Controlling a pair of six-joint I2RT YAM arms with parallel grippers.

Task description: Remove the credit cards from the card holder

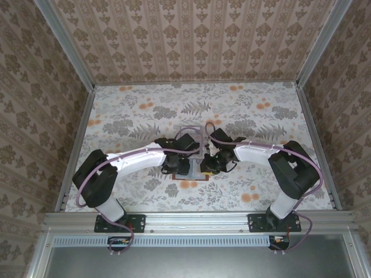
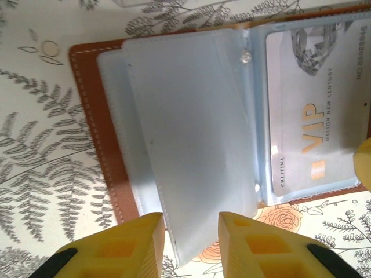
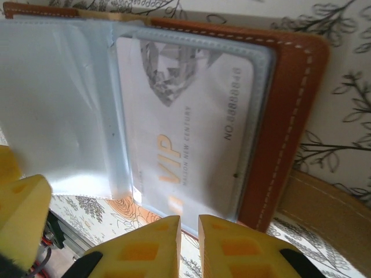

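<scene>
The card holder [image 2: 93, 116] lies open on the flowered table, brown leather with pale translucent sleeves. A silver credit card [image 2: 313, 116] printed VIP sits inside the right sleeve [image 3: 191, 116]. A loose sleeve page [image 2: 191, 145] stands up from the fold, and its lower corner hangs between the fingers of my left gripper [image 2: 191, 246], whose jaws stand apart on either side of it. My right gripper [image 3: 189, 237] is closed down to a narrow slit on the near edge of the card holder [image 3: 284, 116], at the sleeve holding the VIP card. Both grippers meet over the card holder [image 1: 204, 174] at the table's middle.
The brown strap tab [image 3: 324, 214] lies on the table beside the card holder. A clear plastic tray [image 1: 191, 134] stands just behind the two grippers. Patterned walls close in the table on three sides, with free cloth to the left and right.
</scene>
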